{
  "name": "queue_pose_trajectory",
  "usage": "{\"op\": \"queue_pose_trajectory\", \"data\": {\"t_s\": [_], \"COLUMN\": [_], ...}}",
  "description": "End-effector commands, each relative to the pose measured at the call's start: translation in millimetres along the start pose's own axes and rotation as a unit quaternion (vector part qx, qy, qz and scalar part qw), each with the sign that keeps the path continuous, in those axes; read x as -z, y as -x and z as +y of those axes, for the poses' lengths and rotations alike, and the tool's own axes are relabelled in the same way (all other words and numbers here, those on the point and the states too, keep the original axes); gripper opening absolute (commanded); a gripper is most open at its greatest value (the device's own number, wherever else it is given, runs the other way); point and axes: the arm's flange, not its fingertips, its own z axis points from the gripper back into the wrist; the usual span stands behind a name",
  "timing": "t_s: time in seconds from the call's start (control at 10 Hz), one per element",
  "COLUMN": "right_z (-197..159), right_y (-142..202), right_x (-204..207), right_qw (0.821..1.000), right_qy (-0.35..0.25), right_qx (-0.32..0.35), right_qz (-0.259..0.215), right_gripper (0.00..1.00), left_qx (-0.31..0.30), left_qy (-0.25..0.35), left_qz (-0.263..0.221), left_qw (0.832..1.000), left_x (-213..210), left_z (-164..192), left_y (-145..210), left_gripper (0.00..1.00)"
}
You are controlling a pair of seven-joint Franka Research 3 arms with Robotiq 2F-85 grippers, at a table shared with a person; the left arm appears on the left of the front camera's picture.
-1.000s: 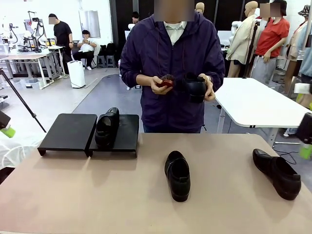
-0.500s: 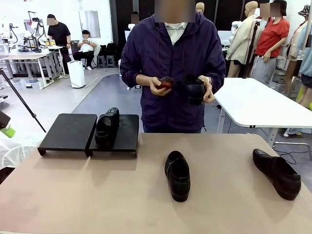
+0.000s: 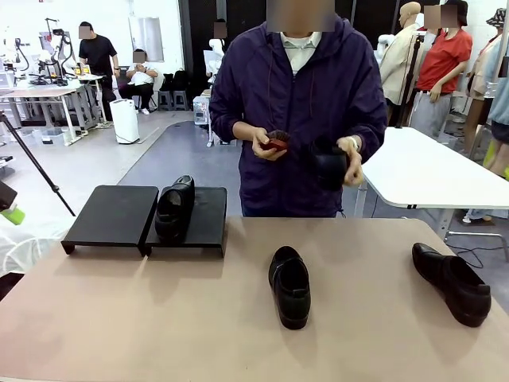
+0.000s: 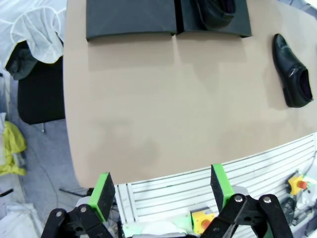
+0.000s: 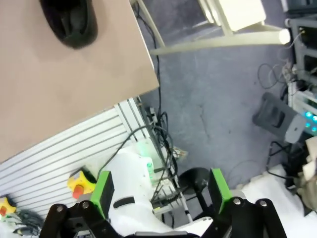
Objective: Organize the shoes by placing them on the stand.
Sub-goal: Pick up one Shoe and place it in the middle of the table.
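One glossy black shoe (image 3: 175,208) stands on the right platform of the low black stand (image 3: 111,215). A second shoe (image 3: 290,285) lies mid-table and a third (image 3: 451,282) near the right edge. Across the table, the person holds another shoe (image 3: 330,165) in one hand and a small reddish-brown object (image 3: 276,142) in the other. My left gripper (image 4: 162,188) hangs open above the table's near edge, far from the stand (image 4: 129,20) and the mid-table shoe (image 4: 293,72). My right gripper (image 5: 161,191) is open over the floor beyond the table corner, a shoe (image 5: 69,20) well ahead of it.
The stand's left platform (image 3: 107,208) is bare. A white table (image 3: 421,167) stands behind on the right, and a tripod leg (image 3: 36,163) slants at the left. An aluminium frame with emergency-stop buttons (image 4: 296,182) runs along my side of the table.
The person has shifted to the picture's right, carrying the shoe and the small object along. My right gripper has withdrawn from the front view's right edge.
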Motion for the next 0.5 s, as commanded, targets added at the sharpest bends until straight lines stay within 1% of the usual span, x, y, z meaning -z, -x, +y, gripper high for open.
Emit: {"op": "queue_pose_trajectory", "data": {"t_s": [0.0, 0.2, 0.4], "right_z": [-1, 13, 25], "right_y": [-69, -108, -138], "right_x": [10, 37, 60], "right_qw": [0.999, 0.998, 0.997], "right_qy": [-0.042, -0.047, -0.073], "right_qx": [-0.008, -0.002, 0.009], "right_qz": [0.026, 0.031, 0.03], "right_gripper": [1.0, 1.0, 1.0], "left_qx": [0.002, 0.002, 0.002], "left_qy": [-0.006, -0.006, -0.006], "left_qz": [0.005, 0.005, 0.005], "left_qw": [1.0, 1.0, 1.0], "left_x": [0, 0, 0], "left_z": [2, 2, 2], "left_y": [2, 2, 2], "left_gripper": [1.0, 1.0, 1.0]}}
